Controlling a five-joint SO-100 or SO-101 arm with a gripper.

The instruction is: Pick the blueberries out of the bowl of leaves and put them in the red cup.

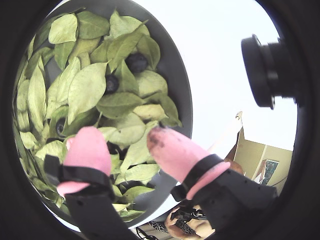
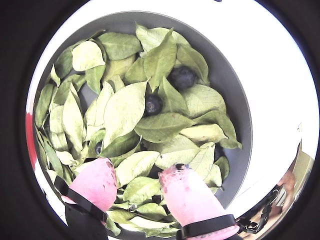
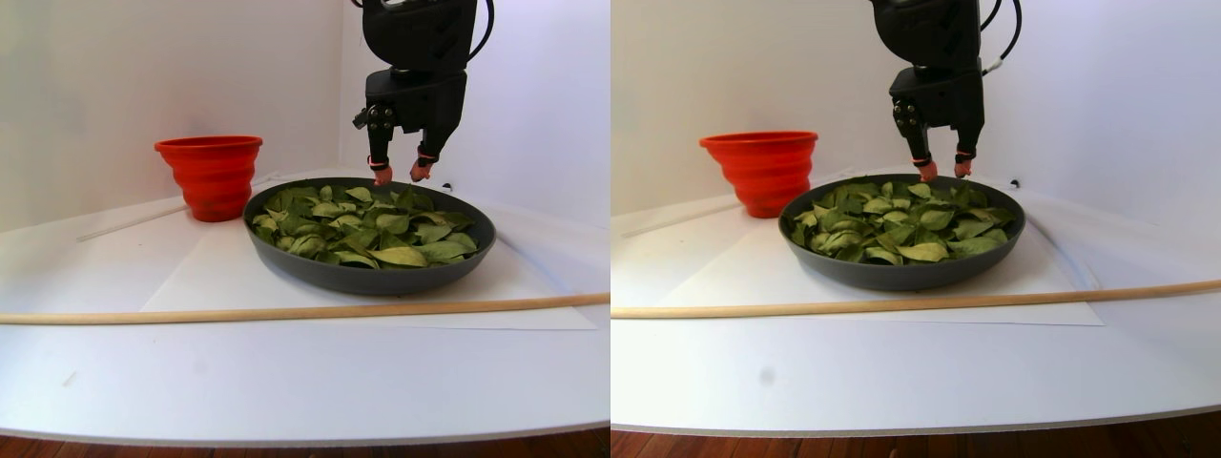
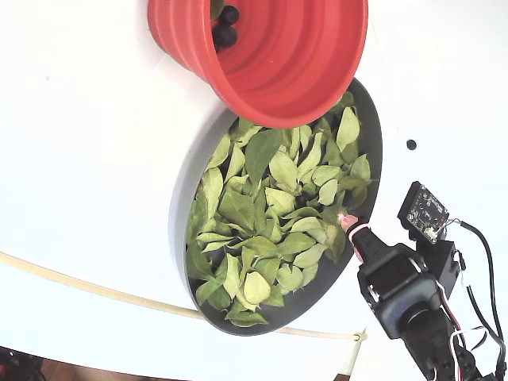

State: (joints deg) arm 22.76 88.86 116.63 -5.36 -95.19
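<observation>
The black two-finger gripper (image 2: 140, 182) with its pink rubber-capped fingertips (image 2: 95, 182) hangs just above the wide shallow dark grey bowl (image 2: 235, 105), at the rim farthest from the stereo camera (image 3: 399, 174). The jaws stand apart with nothing between them but leaves underneath. The many small oval green leaves (image 2: 125, 110) fill the dish, pale midribs showing, some curled. Two small round dark blue-black blueberries sit bare among them in a wrist view: one (image 2: 153, 104) near the middle of the bowl, the other (image 2: 182, 77) further out toward the far rim. Both lie well ahead of the fingertips, beyond the gap, slightly to the right of its centre line. The same pair shows in the other wrist view (image 1: 111, 83), again past the fingertips. A darker spot peeks from under leaves just ahead of the left-hand fingertip (image 2: 98, 148); too hidden to call. The large red-orange ridged plastic cup (image 3: 211, 176) stands upright on the white table (image 3: 286, 372), mouth up, just beside the bowl at the stereo view's left. In the fixed view dark berries (image 4: 226, 36) already rest inside it. A thin wooden rod (image 3: 286, 311) lies across the table in front of the bowl.
</observation>
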